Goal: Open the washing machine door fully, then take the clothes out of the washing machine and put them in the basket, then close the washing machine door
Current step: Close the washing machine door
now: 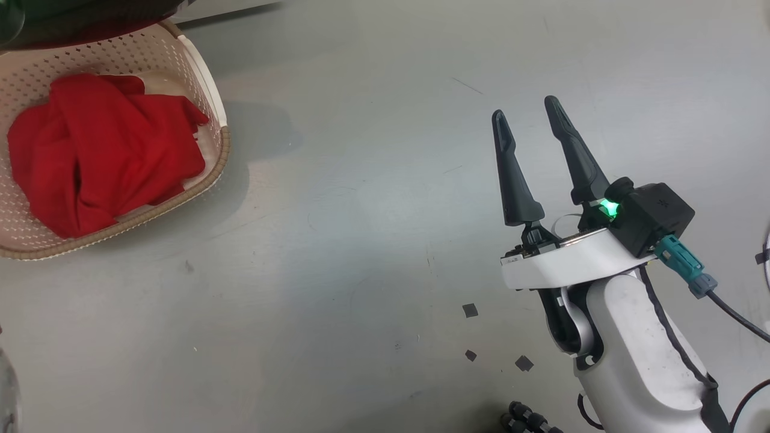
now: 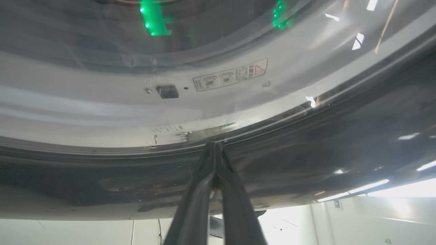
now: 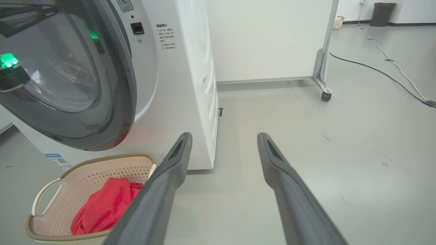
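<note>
Washing machine door (image 2: 306, 153) is lying dead ahead of the left gripper (image 2: 215, 144), whose jaws are pressing together with their tips against its black rim, which is curving crosswise to them. The right gripper (image 1: 526, 108), jaws standing apart, is hovering well away. The clothes (image 1: 102, 150) are sitting in the basket (image 1: 225, 150).

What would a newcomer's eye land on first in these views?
The bright red clothes bunched in the cream basket at the head view's upper left. Next, the right gripper, open and empty over the grey floor. In the left wrist view, the shut left gripper has its tips at the glossy black rim of the washing machine door.
</note>
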